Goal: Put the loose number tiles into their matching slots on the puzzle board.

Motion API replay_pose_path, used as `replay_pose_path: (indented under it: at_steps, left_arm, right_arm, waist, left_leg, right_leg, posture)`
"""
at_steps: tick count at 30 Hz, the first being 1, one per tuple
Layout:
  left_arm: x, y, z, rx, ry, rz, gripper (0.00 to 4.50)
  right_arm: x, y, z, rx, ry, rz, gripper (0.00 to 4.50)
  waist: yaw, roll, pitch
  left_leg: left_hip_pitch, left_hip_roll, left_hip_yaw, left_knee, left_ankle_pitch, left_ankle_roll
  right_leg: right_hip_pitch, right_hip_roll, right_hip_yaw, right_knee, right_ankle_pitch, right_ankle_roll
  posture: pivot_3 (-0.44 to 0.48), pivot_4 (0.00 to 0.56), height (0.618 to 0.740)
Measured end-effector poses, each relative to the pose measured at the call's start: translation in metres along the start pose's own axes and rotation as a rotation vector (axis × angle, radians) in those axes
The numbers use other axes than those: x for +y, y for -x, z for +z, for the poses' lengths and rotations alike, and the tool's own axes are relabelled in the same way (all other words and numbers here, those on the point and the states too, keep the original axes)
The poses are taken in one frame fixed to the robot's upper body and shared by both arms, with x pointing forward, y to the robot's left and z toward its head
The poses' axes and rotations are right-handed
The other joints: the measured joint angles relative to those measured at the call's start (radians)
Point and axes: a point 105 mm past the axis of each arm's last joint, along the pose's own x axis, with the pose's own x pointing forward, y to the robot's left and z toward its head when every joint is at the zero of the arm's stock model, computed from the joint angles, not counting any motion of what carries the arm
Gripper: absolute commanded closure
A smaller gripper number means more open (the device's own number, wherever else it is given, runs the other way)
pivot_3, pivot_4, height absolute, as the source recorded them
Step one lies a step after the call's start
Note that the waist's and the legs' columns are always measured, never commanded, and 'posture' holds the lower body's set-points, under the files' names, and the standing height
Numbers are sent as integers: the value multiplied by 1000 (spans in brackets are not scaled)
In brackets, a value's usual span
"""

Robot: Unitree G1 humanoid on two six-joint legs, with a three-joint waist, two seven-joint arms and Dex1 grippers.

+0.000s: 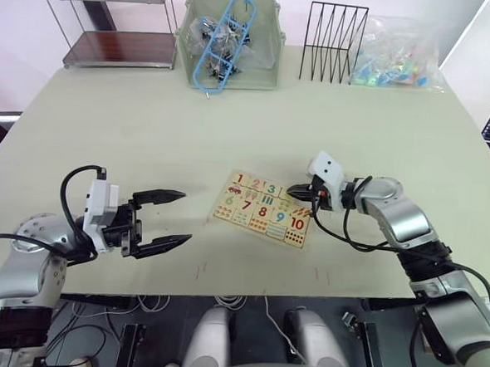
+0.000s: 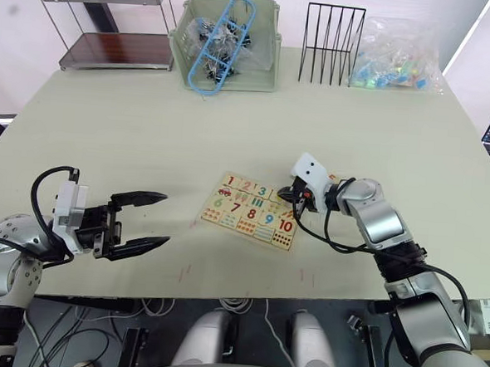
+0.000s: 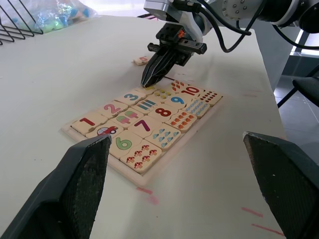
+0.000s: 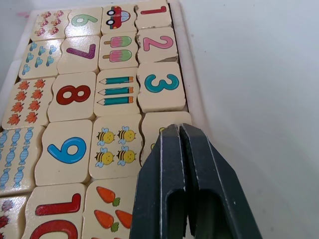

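With its fingers pressed together, the right gripper seats a tile in the puzzle board; next it likely must fetch the loose tile, while the left gripper hovers open.

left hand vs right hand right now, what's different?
The left hand is open, fingers spread wide, hovering over bare table beside the puzzle board. The right hand is shut, fingers pressed together, tips down at the board's edge by the 4 tile. Both have two black fingers and point toward the board.

Numerals 1, 2, 3, 6, 7, 8, 9, 10 on puzzle board tiles.
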Motion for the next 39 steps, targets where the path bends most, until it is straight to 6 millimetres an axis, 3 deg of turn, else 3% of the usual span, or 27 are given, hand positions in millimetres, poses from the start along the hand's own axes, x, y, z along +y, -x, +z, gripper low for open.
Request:
replay_pose_path:
  at_steps: [9, 16, 21, 28, 31, 35, 39]
  left_arm:
    - [-1, 0, -1, 2, 5, 2, 0]
    - [-1, 2, -6, 4, 26, 35, 0]
    - [-1, 3, -11, 2, 53, 76, 0]
    - [4, 8, -18, 1, 84, 194, 0]
    - [7, 15, -25, 30, 110, 274, 0]
    - [4, 18, -33, 42, 148, 334, 0]
    - [6, 22, -34, 41, 146, 397, 0]
  right_arm:
    - [-1, 0, -2, 19, 3, -5, 4466]
    - [1, 2, 6, -78, -27, -25, 4466]
    - [-4, 17, 22, -174, 4, -105, 4466]
    - [-9, 42, 14, -243, -9, -246, 4466]
    - [-10, 67, 12, -344, -18, -351, 3541]
    - [-7, 89, -4, -361, -73, -398, 1604]
    - [-4, 108, -22, -350, -108, -450, 122]
  waist:
    - [0, 0, 0]
    - [0, 0, 0]
    - [1, 0, 0]
    - [4, 0, 0]
    - [5, 0, 0]
    - [3, -1, 0]
    - [3, -1, -1]
  left_leg:
    - [1, 0, 0, 0, 0, 0]
    - [1, 0, 0, 0, 0, 0]
    - [1, 0, -1, 0, 0, 0]
    - [1, 0, -1, 0, 0, 0]
    - [1, 0, -1, 0, 0, 0]
    - [2, 0, 0, 0, 0, 0]
    - [4, 0, -1, 0, 0, 0]
  right_leg:
    - [2, 0, 0, 0, 0, 0]
    - [1, 0, 0, 0, 0, 0]
    - [1, 0, 0, 0, 0, 0]
    - [1, 0, 0, 0, 0, 0]
    - [2, 0, 0, 0, 0, 0]
    - [2, 0, 1, 0, 0, 0]
    - [4, 0, 1, 1, 0, 0]
  posture:
    - [0, 150, 740]
    - [0, 150, 740]
    - [0, 150, 740]
    - [0, 150, 740]
    - [0, 150, 740]
    - [0, 150, 740]
    - [0, 150, 740]
